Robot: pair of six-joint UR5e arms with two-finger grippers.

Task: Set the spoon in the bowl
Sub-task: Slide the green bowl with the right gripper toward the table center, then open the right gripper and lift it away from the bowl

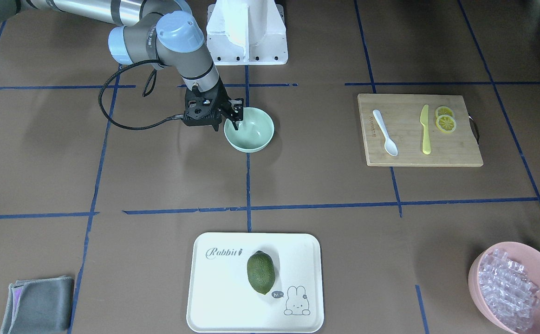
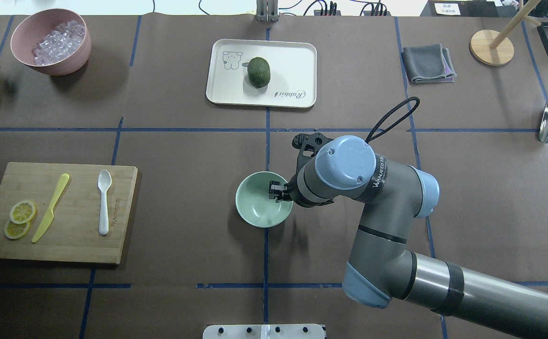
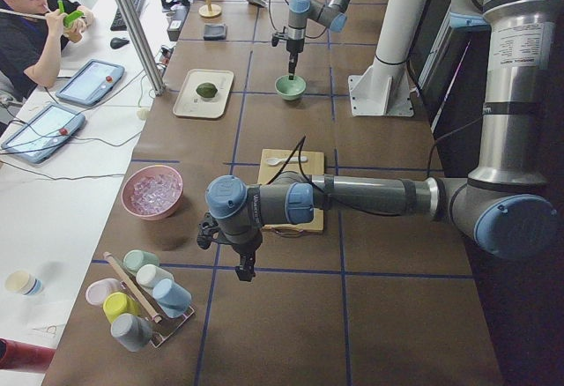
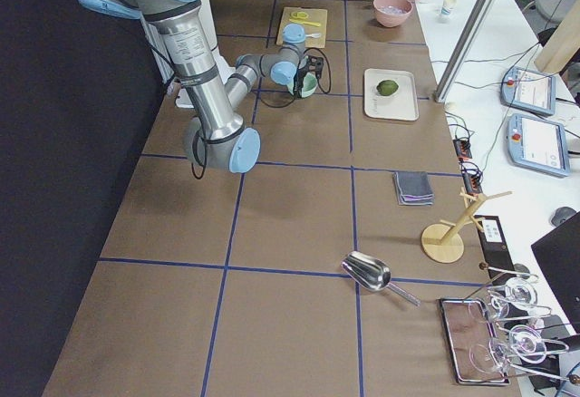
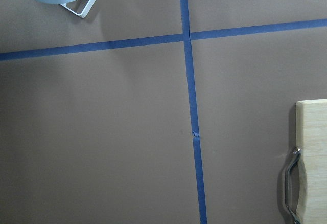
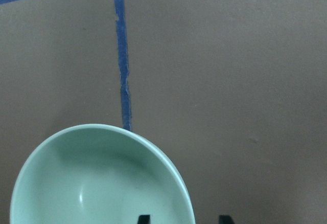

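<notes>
The right gripper (image 2: 275, 189) stands over the rim of the bowl (image 1: 249, 129) on the arm's own side. Its jaws are apart and hold nothing. The right wrist view shows one fingertip inside the wall and the other outside it. That's the worrying bit. If it closes there and lifts, I'd expect the light bowl to hang from one edge and tip or slide out. If the arm swings away without rising first, the inner finger would likely drag the bowl across the table.

The spoon (image 1: 385, 132) is nowhere near. It lies flat on the cutting board (image 1: 409, 155), well apart from the bowl and beside the yellow-green knife (image 1: 425, 130). It's thin and sits flush against the wood, so a grab could skid it aside or catch the knife instead.

The left gripper (image 3: 241, 271) hangs pointing down near that board's end of the table. I cannot tell whether it is open or closed from where it shows.
</notes>
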